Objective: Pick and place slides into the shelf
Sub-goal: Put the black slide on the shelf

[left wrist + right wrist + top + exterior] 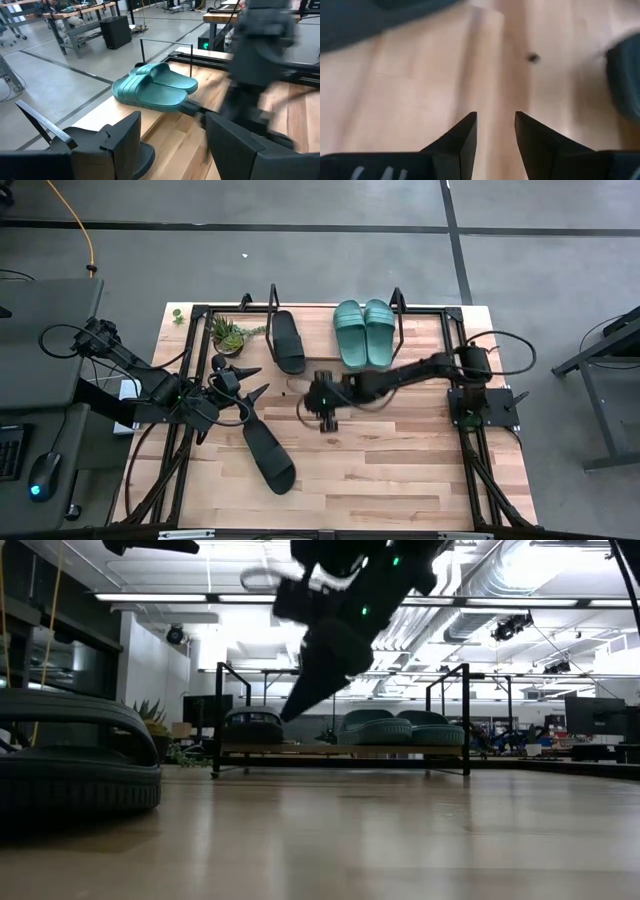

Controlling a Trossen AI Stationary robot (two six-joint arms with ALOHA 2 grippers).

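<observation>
Your right claw (pixel 325 423) hangs over the middle of the light wooden tabletop (pixel 400 470), fingers pointing down and spread a little, with nothing but bare board showing between them in its wrist view (pixel 495 131). Your left claw (pixel 252 381) sits over the left half of the tabletop, its two dark fingers (pixel 122 142) spread apart and empty, pointing toward the shelf.

The low rack shelf (pixel 420 340), a light board with black wire end frames, runs along the far edge of the tabletop. The two teal-green rubber slides (pixel 363 332) lie side by side on its right half, touching each other, just inside the right wire frame. One black rubber slide (pixel 288 341) lies on the shelf's left half, well apart from the green pair, so you see open board between them. A small green potted plant (pixel 229 335) stands at the shelf's left end, near that black slide.

The other black rubber slide (pixel 268 453) lies on the tabletop, slanted, in the near left part, just beside your left claw and well in from the left edge. The tabletop's near right part is open wood up to its edge, and the low view shows a clear stretch of board in front of the shelf.
</observation>
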